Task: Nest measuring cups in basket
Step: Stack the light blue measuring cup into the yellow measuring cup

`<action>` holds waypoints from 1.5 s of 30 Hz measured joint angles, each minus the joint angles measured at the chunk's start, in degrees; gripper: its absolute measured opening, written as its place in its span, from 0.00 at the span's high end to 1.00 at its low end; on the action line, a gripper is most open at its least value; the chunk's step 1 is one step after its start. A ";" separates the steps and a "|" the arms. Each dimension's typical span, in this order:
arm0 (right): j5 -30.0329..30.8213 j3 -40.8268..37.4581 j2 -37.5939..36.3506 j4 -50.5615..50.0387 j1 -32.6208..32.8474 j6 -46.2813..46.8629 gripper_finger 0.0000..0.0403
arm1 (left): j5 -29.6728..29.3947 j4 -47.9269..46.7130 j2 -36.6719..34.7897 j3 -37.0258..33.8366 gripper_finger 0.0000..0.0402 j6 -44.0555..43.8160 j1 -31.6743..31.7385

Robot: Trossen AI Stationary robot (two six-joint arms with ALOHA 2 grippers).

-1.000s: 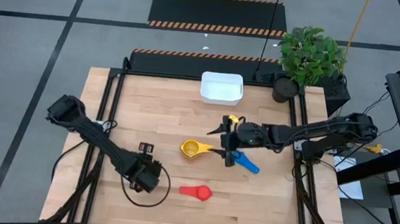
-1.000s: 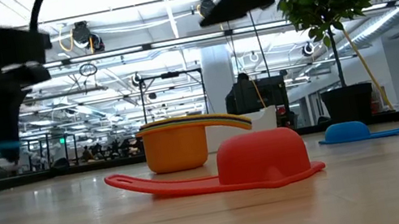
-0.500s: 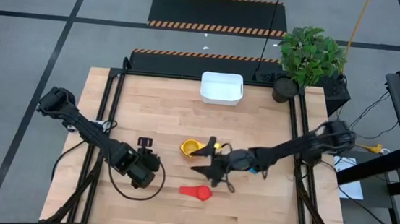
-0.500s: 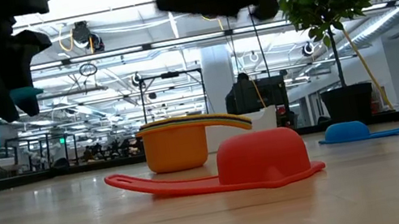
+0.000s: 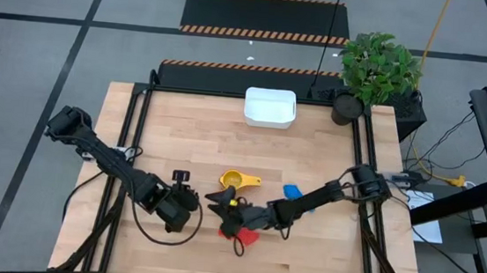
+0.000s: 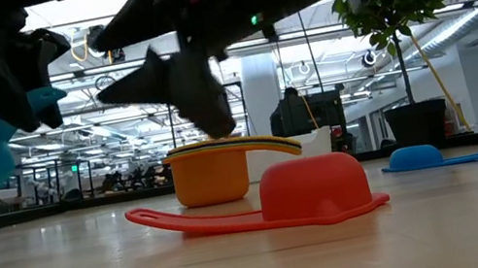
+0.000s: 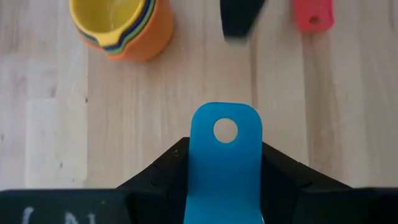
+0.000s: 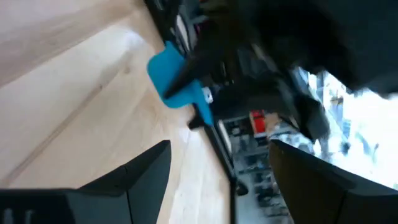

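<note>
Right tool (image 5: 222,207) moved over red cup (image 5: 247,236)

Wooden table (image 5: 330,153): basket (image 5: 270,107), orange-yellow cup stack (image 5: 235,181), red cup (image 5: 248,237), blue cup (image 5: 292,192).

Left gripper (image 7: 225,177) grips a light blue cup handle (image 7: 225,155), hole showing. Beyond it sit the nested stack (image 7: 122,26) and a red handle (image 7: 313,15) on the wooden table (image 7: 56,124).
</note>
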 joint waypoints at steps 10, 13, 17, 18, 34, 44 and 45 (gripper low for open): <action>-0.92 1.25 3.01 3.81 0.72 -13.42 0.34 | 0.13 6.06 0.00 0.02 0.63 0.87 0.00; -3.28 1.27 2.99 5.44 0.72 -14.59 0.34 | 1.17 8.84 0.00 0.02 0.63 1.82 0.19; -6.61 1.31 2.99 5.96 1.03 -17.70 0.35 | 1.63 11.66 0.00 0.04 0.63 2.26 0.76; -6.71 1.31 2.99 5.94 1.09 -18.01 0.35 | 1.67 12.09 0.00 0.04 0.63 2.56 0.89; -6.54 1.29 2.99 6.55 1.09 -23.46 0.63 | 5.40 14.88 0.00 0.07 0.63 2.91 1.43; -6.62 1.29 2.99 7.78 1.09 -22.32 0.81 | 5.38 14.86 0.15 0.07 0.63 3.11 1.45; -6.64 1.29 2.99 7.78 1.09 -21.77 0.84 | 5.38 14.86 0.15 0.07 0.63 3.11 1.44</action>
